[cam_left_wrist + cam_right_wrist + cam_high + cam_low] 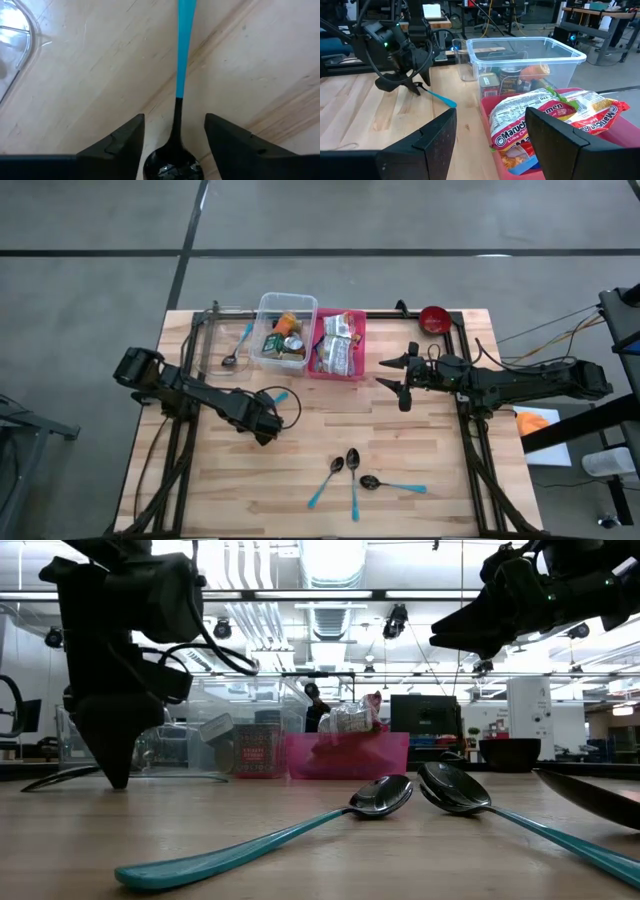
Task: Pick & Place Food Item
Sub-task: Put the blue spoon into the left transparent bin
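Observation:
Ramen packets (338,345) (555,107) lie in a pink bin (362,345) (485,102) at the table's far edge. Left of it, a clear bin (262,320) (530,42) holds cans (288,340) (512,75). My left gripper (265,430) (175,122) points down at the table's left middle. It is open, with a finger on each side of the black neck of a teal-handled spoon (180,75) (283,396) that lies flat on the wood, and touches nothing. My right gripper (385,374) (490,120) hovers open and level, just right of the pink bin.
Three more teal-handled spoons (350,475) (380,795) lie near the table's front middle. A low clear container (215,330) with a spoon (232,352) in it stands at the far left. A red bowl (433,318) sits at the far right. Bare wood lies between the arms.

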Controlling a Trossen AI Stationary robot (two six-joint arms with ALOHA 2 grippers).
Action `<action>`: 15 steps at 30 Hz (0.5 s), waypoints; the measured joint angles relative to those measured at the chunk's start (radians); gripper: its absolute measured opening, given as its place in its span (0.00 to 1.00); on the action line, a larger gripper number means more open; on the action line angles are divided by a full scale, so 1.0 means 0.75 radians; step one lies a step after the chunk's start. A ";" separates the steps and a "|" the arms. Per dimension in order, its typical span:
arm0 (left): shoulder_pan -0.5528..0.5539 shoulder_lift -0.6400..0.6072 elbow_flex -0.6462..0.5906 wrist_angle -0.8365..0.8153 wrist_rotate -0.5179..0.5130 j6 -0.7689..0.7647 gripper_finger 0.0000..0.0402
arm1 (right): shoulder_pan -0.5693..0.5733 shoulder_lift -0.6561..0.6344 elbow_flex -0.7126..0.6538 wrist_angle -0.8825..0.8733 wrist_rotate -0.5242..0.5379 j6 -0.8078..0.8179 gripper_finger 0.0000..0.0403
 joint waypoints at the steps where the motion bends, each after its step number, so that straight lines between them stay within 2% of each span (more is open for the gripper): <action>1: 0.000 -0.002 -0.001 0.005 0.001 0.001 0.51 | 0.001 0.000 0.000 0.000 0.000 -0.002 0.58; 9: 0.001 -0.005 -0.014 0.064 -0.003 0.003 0.25 | 0.000 0.000 0.000 -0.001 0.000 0.000 0.58; 15: 0.002 -0.006 -0.018 0.071 -0.010 0.003 0.11 | 0.000 0.000 0.000 -0.001 -0.001 -0.002 0.58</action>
